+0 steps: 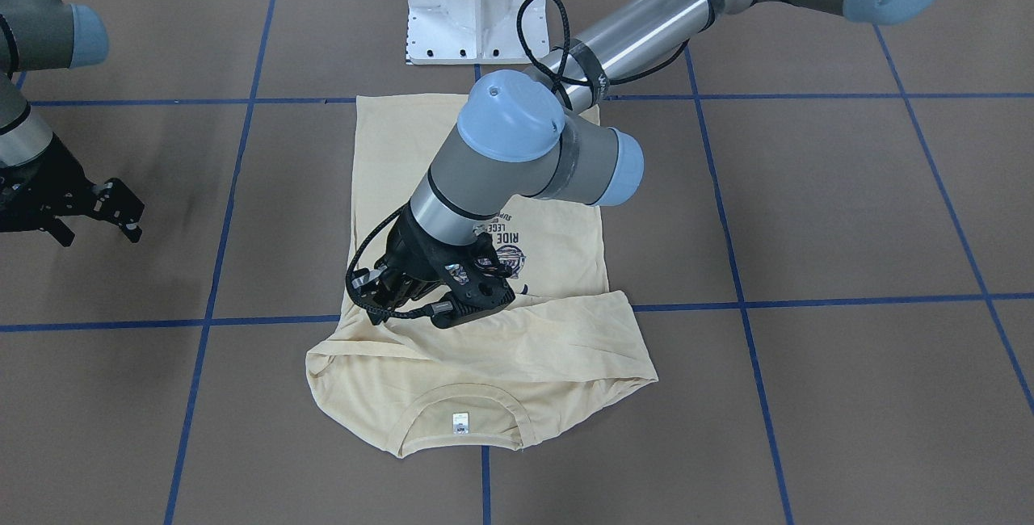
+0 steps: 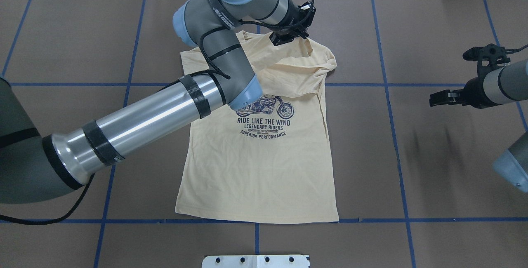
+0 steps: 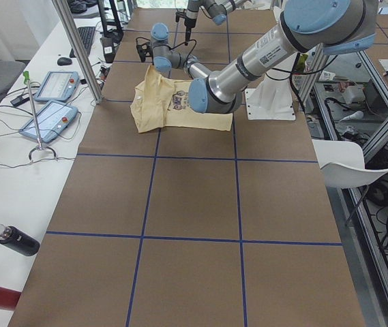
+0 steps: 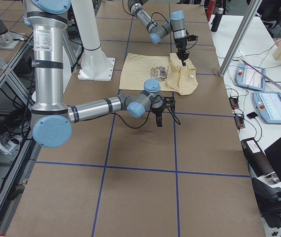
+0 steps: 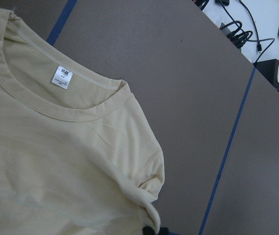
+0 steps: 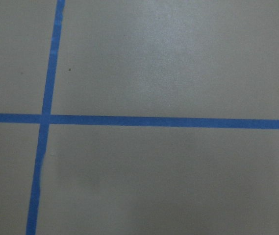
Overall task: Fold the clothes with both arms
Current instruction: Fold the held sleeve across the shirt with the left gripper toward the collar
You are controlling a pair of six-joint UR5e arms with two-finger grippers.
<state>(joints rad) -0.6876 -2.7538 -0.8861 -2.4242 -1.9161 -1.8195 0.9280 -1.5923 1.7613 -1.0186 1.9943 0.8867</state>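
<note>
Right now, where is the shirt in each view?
Front-facing: shirt centre, collar nearest.
Overhead: shirt centre, hem nearest.
Exterior left: shirt top centre.
Exterior right: shirt top centre.
Left wrist: shirt fills left.
Right wrist: absent.
Landmark: white pedestal by hem.

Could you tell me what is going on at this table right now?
The robot is partway through folding a cream-yellow motorcycle-print shirt lying print-up on the table. The left gripper is raised above the shirt's collar end and appears to pinch bunched cloth near one shoulder. The right gripper hangs open over bare table off to the side, touching nothing. The hem end lies flat.
</note>
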